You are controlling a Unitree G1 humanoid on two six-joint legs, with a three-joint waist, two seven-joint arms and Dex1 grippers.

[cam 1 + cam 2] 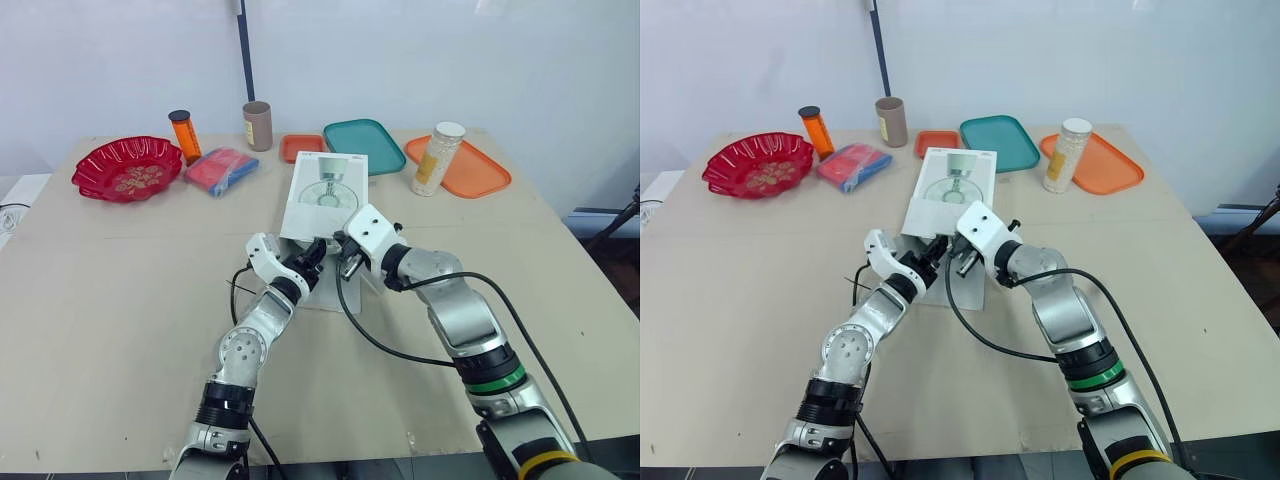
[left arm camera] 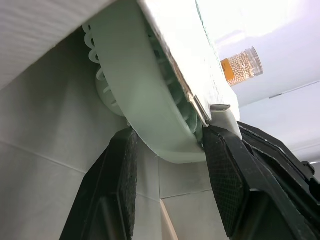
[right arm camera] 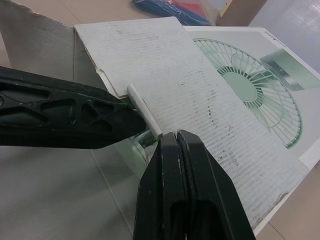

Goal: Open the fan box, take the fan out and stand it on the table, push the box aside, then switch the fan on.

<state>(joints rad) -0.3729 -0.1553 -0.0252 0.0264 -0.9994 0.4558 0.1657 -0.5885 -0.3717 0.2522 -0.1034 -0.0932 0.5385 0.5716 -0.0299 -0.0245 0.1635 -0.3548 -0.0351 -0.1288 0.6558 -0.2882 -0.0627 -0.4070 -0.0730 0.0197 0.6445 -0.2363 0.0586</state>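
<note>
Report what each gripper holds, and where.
Left gripper clamps the fan by its round rim, at the open end of the box. Right gripper, shut, seems to pinch a flap by its edge.

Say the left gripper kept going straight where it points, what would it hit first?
The fan: its green rim sits right between the fingers of the left gripper, at the open end of the box, so it would press into that at once.

One box [image 1: 324, 195], one fan [image 2: 150, 115], one table [image 1: 120, 300], one red bowl [image 1: 127, 168], one teal tray [image 1: 364, 145], two orange trays [image 1: 480, 172] [image 1: 300, 146], one orange bottle [image 1: 185, 135], one brown cup [image 1: 257, 125], one jar of beads [image 1: 436, 158], one red and blue pack [image 1: 221, 170].
</note>
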